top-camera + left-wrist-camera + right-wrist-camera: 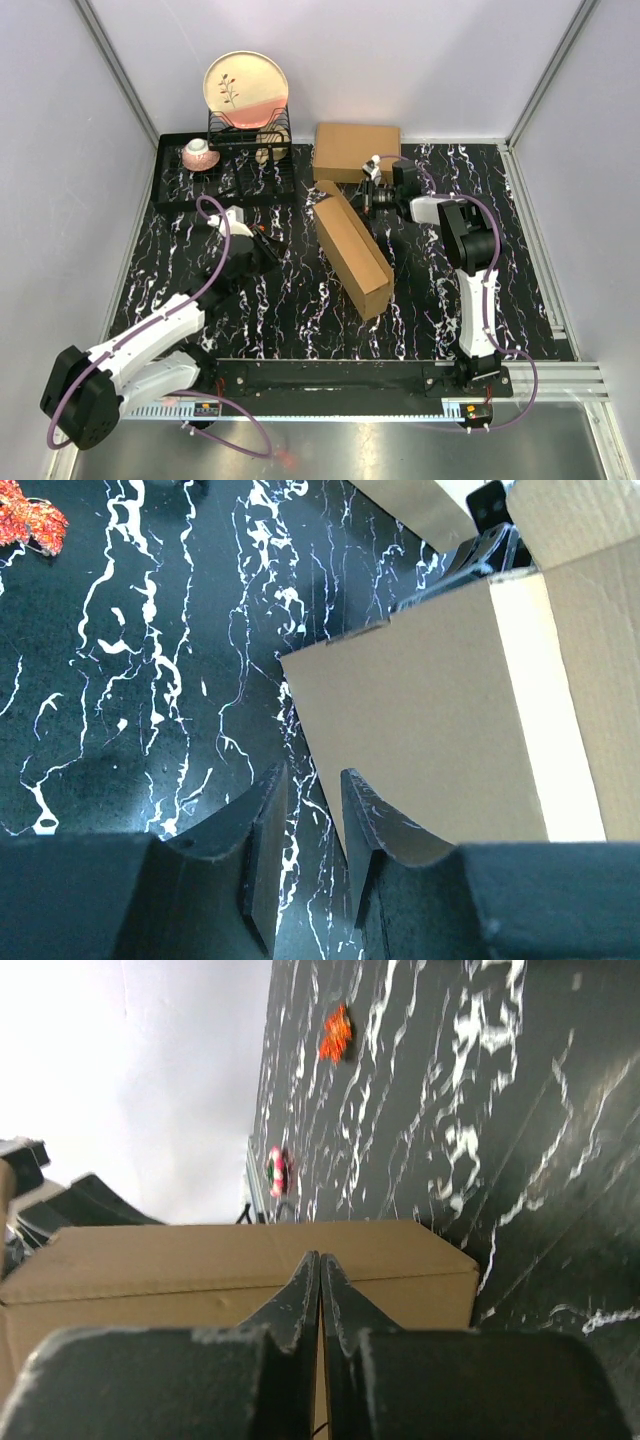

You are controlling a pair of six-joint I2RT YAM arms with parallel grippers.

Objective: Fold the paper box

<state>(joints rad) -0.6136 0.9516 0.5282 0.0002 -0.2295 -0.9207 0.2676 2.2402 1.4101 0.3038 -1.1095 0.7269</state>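
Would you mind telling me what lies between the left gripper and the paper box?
Nothing but a bare strip of the black marbled table separates the left gripper from the paper box, as the top view shows.

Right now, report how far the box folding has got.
Done: the box already looks formed into a long, walled shape lying on the table. In hand: the right claw, shut, is at its far end, where a flap seems to stick out. The left claw is open beside the box, holding nothing. Left: probably closing that end.
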